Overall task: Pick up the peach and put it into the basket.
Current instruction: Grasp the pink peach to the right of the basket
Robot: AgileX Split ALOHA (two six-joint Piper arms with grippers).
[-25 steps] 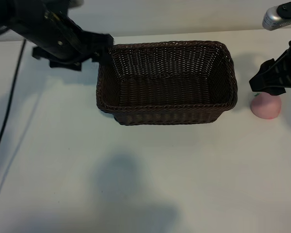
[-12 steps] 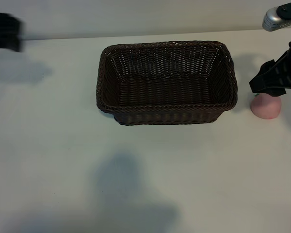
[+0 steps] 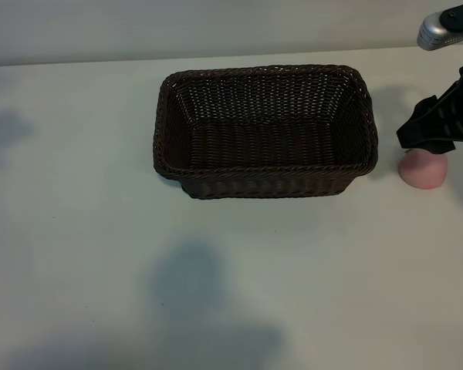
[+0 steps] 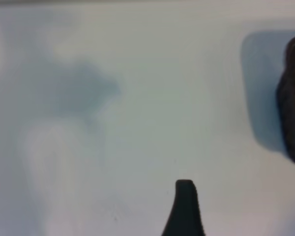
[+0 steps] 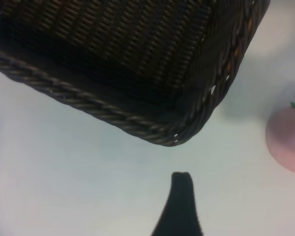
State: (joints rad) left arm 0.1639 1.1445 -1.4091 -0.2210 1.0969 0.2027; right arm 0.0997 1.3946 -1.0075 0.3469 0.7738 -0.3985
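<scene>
At the frame's right edge the peach (image 3: pixel 423 169) rests on the bench (image 3: pixel 231 277), beside the basket (image 3: pixel 264 131). The right hand (image 3: pixel 436 127), closed and empty (just above), should open and descend straight, centring before closing.

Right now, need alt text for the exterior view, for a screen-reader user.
A large rectangular dark-brown woven wicker basket sits empty on a white table. A small round pale-pink peach lies on the table just off the basket's right end, partly covered by the black right gripper poised above it. The left arm is out of view.
</scene>
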